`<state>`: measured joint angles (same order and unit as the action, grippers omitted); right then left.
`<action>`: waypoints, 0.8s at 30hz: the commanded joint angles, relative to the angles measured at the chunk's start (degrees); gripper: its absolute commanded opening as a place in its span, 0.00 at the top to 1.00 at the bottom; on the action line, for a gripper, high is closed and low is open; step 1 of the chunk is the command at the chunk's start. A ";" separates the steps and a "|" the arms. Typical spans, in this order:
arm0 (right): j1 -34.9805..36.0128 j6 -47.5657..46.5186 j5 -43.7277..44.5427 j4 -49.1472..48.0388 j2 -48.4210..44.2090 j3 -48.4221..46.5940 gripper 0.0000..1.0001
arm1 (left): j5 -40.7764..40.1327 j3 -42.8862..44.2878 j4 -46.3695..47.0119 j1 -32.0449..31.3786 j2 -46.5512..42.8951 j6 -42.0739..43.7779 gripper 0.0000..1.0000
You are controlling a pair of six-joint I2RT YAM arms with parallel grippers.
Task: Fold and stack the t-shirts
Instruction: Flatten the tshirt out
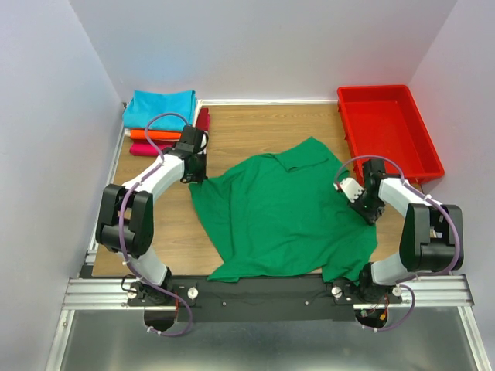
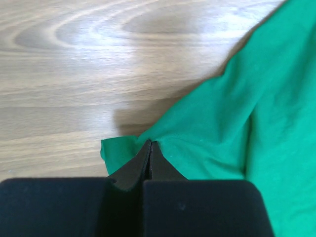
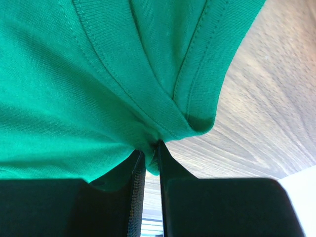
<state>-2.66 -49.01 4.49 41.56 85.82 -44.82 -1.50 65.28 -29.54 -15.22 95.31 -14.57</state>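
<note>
At left pincer point(image 2: 151, 144), green t-shirt point(image 2: 247, 118), seemingly pinched

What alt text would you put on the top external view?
A large green t-shirt lies spread and rumpled on a wooden table, with the left gripper pinching its left corner and the right gripper pinching its right edge. A stack of folded t-shirts, turquoise on top, sits at the far left corner; a red tray sits far right.

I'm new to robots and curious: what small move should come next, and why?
Probably open both pincers and let go of the pinched edges: the left pincer and right pincer are each shut on the green t-shirt, which lies rumpled, not yet folded.
</note>
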 commanded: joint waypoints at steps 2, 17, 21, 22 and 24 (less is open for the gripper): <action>-2.09 -2.66 2.45 -2.80 1.28 -0.01 0.79 | -4.57 1.43 -0.26 1.24 1.02 1.12 1.00; -3.32 -3.46 -0.53 -1.14 -2.23 -2.72 0.36 | -4.74 -2.43 7.29 1.51 -17.05 4.19 0.70; -3.23 -3.19 -4.84 2.29 -3.64 -4.92 0.34 | -7.28 -6.21 10.46 1.77 -23.40 5.51 0.56; -3.23 -3.19 -6.58 2.99 -3.64 -6.06 0.33 | -7.55 -8.04 11.25 1.86 -24.54 5.78 0.51; -3.23 -3.11 -9.67 5.45 -3.73 -7.29 0.31 | -8.78 -9.89 13.00 2.48 -27.44 5.08 0.36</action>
<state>-5.50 -52.10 2.11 41.98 83.59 -48.66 -6.63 59.22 -20.32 -13.72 70.26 -10.22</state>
